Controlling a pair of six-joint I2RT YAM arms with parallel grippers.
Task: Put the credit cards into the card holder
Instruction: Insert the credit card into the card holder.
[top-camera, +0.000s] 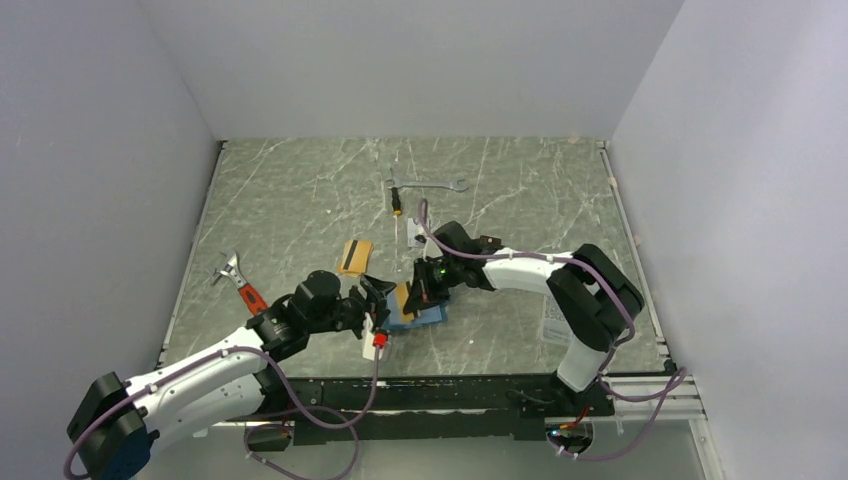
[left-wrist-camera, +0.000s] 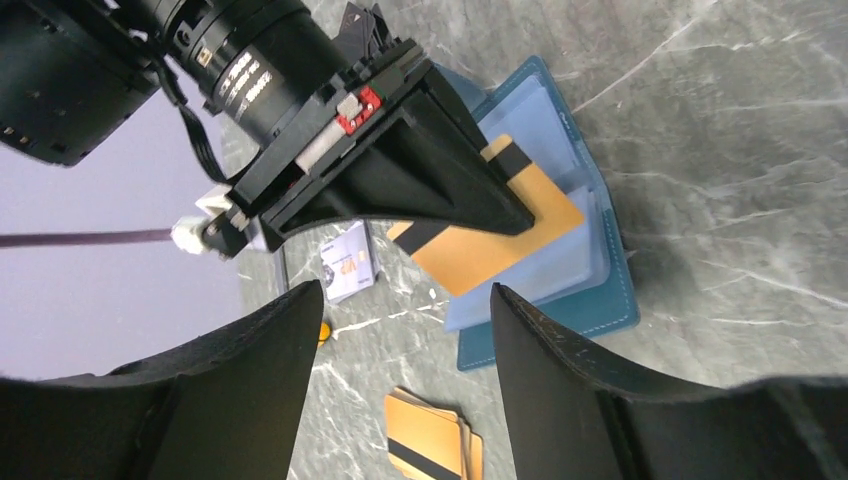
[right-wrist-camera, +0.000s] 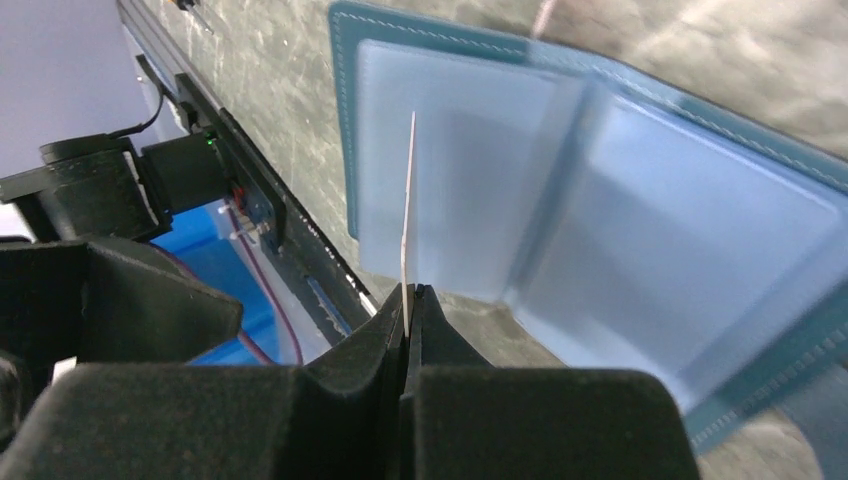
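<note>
The teal card holder (top-camera: 432, 317) lies open on the table, its pale blue pockets (right-wrist-camera: 640, 250) facing up. My right gripper (top-camera: 416, 294) is shut on an orange-gold credit card (left-wrist-camera: 497, 243) with a black stripe and holds it tilted over the holder's left half. That card shows edge-on (right-wrist-camera: 409, 215) in the right wrist view. My left gripper (left-wrist-camera: 405, 315) stands open just left of the holder (left-wrist-camera: 560, 300), with nothing between its fingers. A small stack of orange credit cards (left-wrist-camera: 432, 440) lies on the table below it and also shows further back (top-camera: 354, 256).
A red-handled tool (top-camera: 240, 287) lies at the left. A wrench (top-camera: 428, 184) and a small screwdriver (top-camera: 397, 206) lie at the back. A printed packet (left-wrist-camera: 347, 262) sits near the right arm, and another printed sheet (top-camera: 556, 322) lies by the right arm's base.
</note>
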